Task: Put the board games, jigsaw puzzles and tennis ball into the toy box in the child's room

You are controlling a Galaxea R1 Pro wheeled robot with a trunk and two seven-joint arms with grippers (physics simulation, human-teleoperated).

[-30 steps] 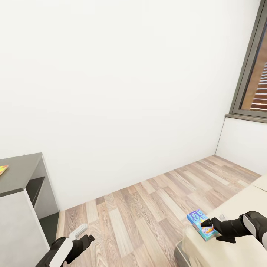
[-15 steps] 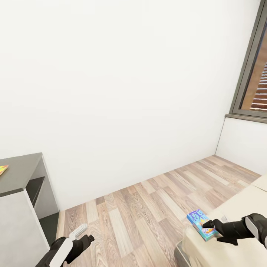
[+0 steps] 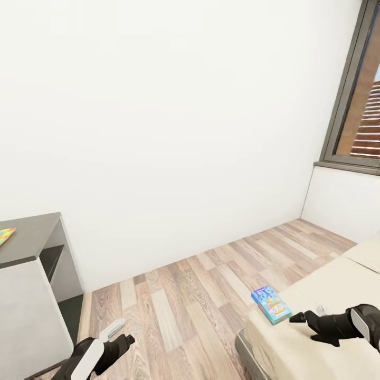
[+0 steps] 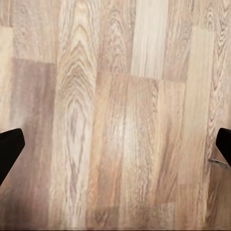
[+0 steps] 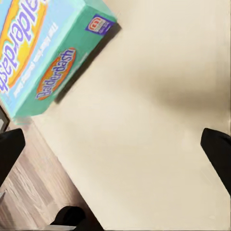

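Right claw (image 3: 298, 317): mine, spread wide; in the wrist view both fingertips sit at the frame edges with bare mattress between them, pinching nothing.
Left claw (image 3: 128, 340): mine too, low over the floor (image 3: 174, 301), fingers apart and empty.
Blue game (image 3: 271, 304): flat on the bed (image 3: 327, 295) near its corner, just beyond my right fingertips, apart from them.
Change: a second ago my right fingertips overlapped the game; now a gap shows. The whole view has shifted too, so my head or base moved.
Meaning: I judge the grasp is not yet made; I must reach forward again.
Puzzle (image 3: 5, 235): on the table (image 3: 31, 240), far left.
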